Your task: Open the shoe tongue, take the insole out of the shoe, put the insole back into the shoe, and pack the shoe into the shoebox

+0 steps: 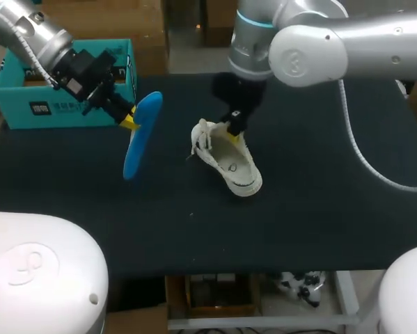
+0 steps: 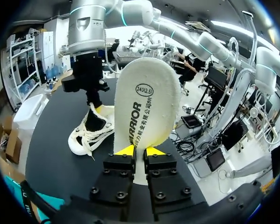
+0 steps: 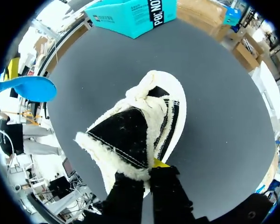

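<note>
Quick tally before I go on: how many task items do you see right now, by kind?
white lace-up canvas shoe: 1
blue foam insole: 1
teal cardboard shoebox: 1
Total: 3

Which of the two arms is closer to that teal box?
Left. The left gripper, holding the blue insole, is just beside the teal box; the right gripper is farther off, at the white shoe.
</note>
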You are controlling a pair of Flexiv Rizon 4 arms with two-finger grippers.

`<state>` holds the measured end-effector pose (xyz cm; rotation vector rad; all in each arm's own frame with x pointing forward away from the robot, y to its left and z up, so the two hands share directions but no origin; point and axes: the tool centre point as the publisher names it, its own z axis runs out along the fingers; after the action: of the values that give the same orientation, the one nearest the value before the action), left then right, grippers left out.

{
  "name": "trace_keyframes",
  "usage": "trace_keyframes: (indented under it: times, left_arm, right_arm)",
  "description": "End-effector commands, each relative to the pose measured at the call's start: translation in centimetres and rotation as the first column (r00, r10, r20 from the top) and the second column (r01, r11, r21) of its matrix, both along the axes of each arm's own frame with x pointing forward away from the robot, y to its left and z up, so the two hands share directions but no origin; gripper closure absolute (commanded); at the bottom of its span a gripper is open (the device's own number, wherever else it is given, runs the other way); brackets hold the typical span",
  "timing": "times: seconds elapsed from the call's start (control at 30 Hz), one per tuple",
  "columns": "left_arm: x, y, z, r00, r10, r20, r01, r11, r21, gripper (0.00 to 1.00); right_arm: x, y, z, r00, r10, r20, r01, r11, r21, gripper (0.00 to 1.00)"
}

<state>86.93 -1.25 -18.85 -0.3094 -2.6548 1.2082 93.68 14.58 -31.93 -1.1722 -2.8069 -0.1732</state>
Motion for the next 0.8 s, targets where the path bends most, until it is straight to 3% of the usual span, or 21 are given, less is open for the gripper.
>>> trace_keyframes:
  times: [0.03,0.2,0.4,0.63,0.8]
  left_arm:
    - [1.3,-0.5,0.7,0.997,-0.076,-0.023,0.076,0.997,0.002,1.0]
    - [1.7,-1.1,1.0,0.989,-0.146,-0.02,0.146,0.989,-0.006,1.0]
    - [2.1,-1.2,1.0,0.975,-0.221,-0.016,0.22,0.975,-0.036,1.0]
    - [2.6,-1.9,0.6,0.948,-0.318,-0.024,0.316,0.947,-0.06,1.0]
    - [2.6,-2.7,0.2,0.931,-0.365,-0.021,0.363,0.93,-0.063,1.0]
  right_arm:
    - [-1.7,-0.4,0.0,0.986,-0.138,0.089,0.129,0.987,0.099,1.0]
    - [-2.7,0.6,-0.3,0.963,-0.253,0.098,0.238,0.961,0.142,1.0]
    - [-3.8,2.0,-1.0,0.91,-0.401,0.103,0.377,0.905,0.198,1.0]
    - [-4.3,2.5,-1.2,0.879,-0.468,0.092,0.444,0.873,0.2,1.0]
    - [-4.5,2.1,-1.9,0.876,-0.475,0.083,0.45,0.867,0.213,1.0]
